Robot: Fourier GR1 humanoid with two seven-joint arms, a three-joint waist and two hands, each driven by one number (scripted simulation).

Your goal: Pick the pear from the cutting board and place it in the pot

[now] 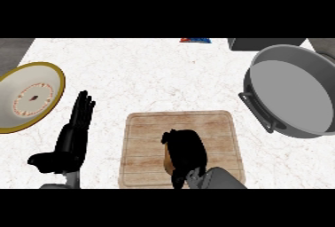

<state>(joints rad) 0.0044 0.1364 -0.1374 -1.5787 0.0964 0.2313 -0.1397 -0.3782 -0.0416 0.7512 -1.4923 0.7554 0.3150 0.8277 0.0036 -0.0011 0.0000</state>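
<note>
your right hand [185, 150] is curled down over the pear [168, 165] on the cutting board [180, 148], fingers wrapped round it; only a brownish sliver of the fruit shows at the hand's left edge, the rest is hidden. the pear sits on the lower middle of the board, not yet in the pot [291, 95].

what could go wrong, as i judge it: you can't see how much of the pear the fingers really enclose, so if you lift now it might slip out and roll off the board. the pot stands well apart, up and to the right, and its dark handle [258, 113] juts toward the board, so a low carry could clip the handle or the rim and knock the fruit free. raise it well clear before you cross.

your left hand [68, 139] rests open at the lower left, fingers straight up, near the plate [29, 97].

count: one pear, one cutting board, one pot, one plate, two hands, and one small coloured thing [195, 40] at the far edge, too cut off to name.
</note>
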